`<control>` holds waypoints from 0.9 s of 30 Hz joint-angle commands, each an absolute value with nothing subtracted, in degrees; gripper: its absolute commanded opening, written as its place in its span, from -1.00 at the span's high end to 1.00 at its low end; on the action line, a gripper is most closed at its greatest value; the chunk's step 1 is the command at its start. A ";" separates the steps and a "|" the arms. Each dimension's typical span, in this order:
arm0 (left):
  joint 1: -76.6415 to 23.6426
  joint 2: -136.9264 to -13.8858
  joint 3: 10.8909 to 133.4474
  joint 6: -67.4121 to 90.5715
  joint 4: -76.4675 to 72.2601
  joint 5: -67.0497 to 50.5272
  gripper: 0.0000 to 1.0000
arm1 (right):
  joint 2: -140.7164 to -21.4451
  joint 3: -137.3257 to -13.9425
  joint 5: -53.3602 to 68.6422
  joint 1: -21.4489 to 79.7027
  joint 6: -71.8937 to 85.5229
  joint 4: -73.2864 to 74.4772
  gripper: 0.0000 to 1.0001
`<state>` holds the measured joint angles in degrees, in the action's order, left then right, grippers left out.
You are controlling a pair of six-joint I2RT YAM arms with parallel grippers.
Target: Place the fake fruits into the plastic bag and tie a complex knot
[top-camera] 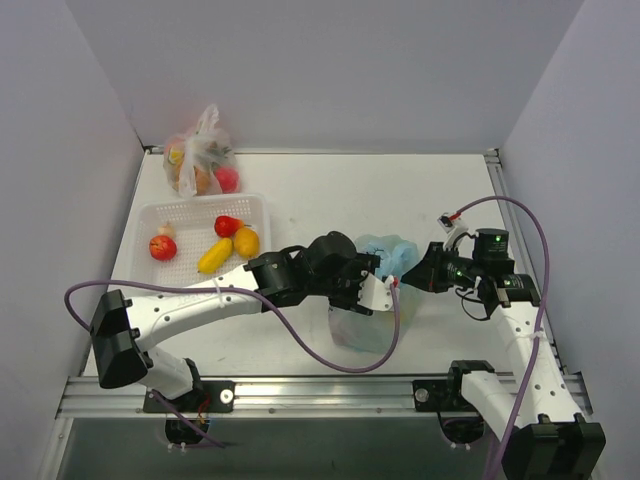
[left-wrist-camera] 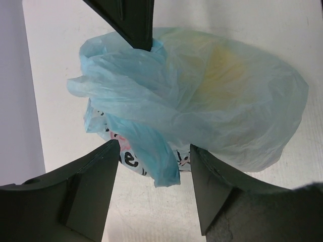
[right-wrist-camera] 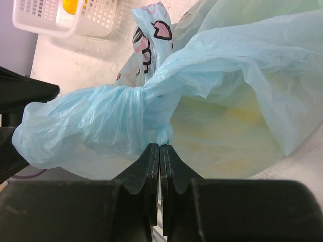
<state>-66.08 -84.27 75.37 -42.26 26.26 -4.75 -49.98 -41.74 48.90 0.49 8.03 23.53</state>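
The light-blue plastic bag stands at the table's middle with its top pulled up. Yellowish fake fruits show dimly through its wall. My right gripper is shut on a gathered, twisted strand of the bag's top; it also shows in the top view. I cannot tell if that twist is a knot. My left gripper is open, its fingers on either side of a loose blue handle end without clamping it. It sits just left of the bag top in the top view.
A white basket at the left holds a red apple, a yellow banana, an orange piece and a red piece. A clear tied bag of fruits stands at the back left corner.
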 commanded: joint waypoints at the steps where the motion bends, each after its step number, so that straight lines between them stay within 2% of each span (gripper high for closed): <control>1: -66.53 -85.34 78.05 -43.51 24.61 -2.91 -0.36 | -49.04 -44.30 48.69 0.97 6.68 23.99 1.00; 3: -66.53 -86.04 78.05 -43.68 24.79 -1.85 -0.27 | -48.96 -44.38 48.17 1.14 6.42 24.26 1.00; 4: -66.45 -86.22 78.39 -43.51 24.79 -0.89 0.07 | -49.04 -44.47 47.73 1.06 6.07 24.34 1.00; 6: -66.36 -86.13 78.40 -43.16 24.79 -0.44 0.49 | -48.96 -44.82 44.76 1.14 4.49 25.05 1.00; 7: -66.27 -86.05 78.14 -42.89 24.87 0.87 0.80 | -48.87 -45.09 43.52 1.14 3.70 25.40 1.00; 8: -66.10 -85.87 77.53 -42.63 25.31 1.57 0.94 | -48.87 -45.17 42.20 1.06 3.00 26.18 1.00; 9: -65.83 -85.17 77.17 -42.28 25.75 1.67 1.00 | -48.69 -45.26 39.40 1.05 1.51 26.45 1.00; 15: -63.28 -81.30 73.75 -37.10 30.58 2.28 1.00 | -48.08 -47.54 32.17 0.18 -4.30 28.30 1.00; 18: -60.74 -79.19 71.29 -35.60 32.16 1.85 1.00 | -48.43 -49.22 31.55 -3.59 -8.16 29.44 1.00; 22: -58.10 -77.70 70.14 -33.67 33.13 0.00 1.00 | -48.87 -49.92 36.46 -7.81 -15.53 30.93 1.00; 27: -57.57 -77.96 71.45 -31.74 33.13 -7.64 1.00 | -49.83 -51.32 45.34 -7.74 -19.77 31.64 1.00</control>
